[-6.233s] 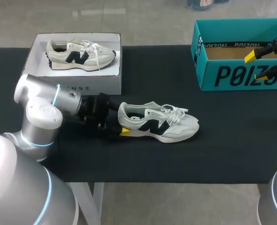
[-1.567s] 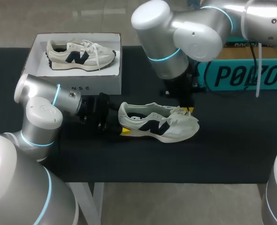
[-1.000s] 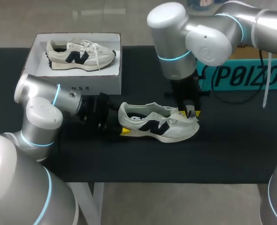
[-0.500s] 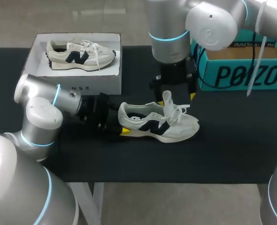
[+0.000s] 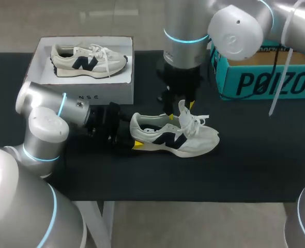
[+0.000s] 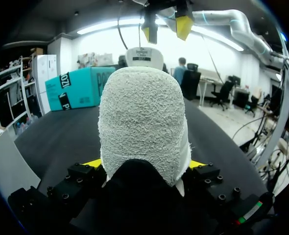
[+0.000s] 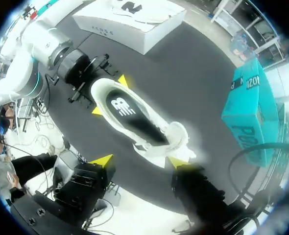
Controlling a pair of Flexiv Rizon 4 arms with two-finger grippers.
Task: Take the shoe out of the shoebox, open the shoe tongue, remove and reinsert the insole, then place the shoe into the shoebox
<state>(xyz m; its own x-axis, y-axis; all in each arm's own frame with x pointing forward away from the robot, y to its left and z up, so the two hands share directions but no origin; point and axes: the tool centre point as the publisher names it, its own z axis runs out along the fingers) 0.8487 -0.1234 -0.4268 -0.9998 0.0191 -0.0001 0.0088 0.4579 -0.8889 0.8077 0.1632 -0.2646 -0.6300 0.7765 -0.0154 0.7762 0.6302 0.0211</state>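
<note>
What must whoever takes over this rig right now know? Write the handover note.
Left gripper: shut on the heel of the shoe, which lies on the table in front of the white box.
Right gripper: open, hovering over the tongue.
Done: shoe out, tongue lifted upright.
Left: pull out the insole, refit it, return the shoe to the box.

The upright tongue (image 5: 182, 110) stands right under the right gripper (image 5: 179, 107). The left gripper (image 5: 134, 135) blocks the shoe's (image 5: 194, 142) heel. Bare table (image 5: 245, 155) lies past the toe. The teal box (image 5: 261, 77) and white box (image 5: 90, 90) flank it, apart.
</note>
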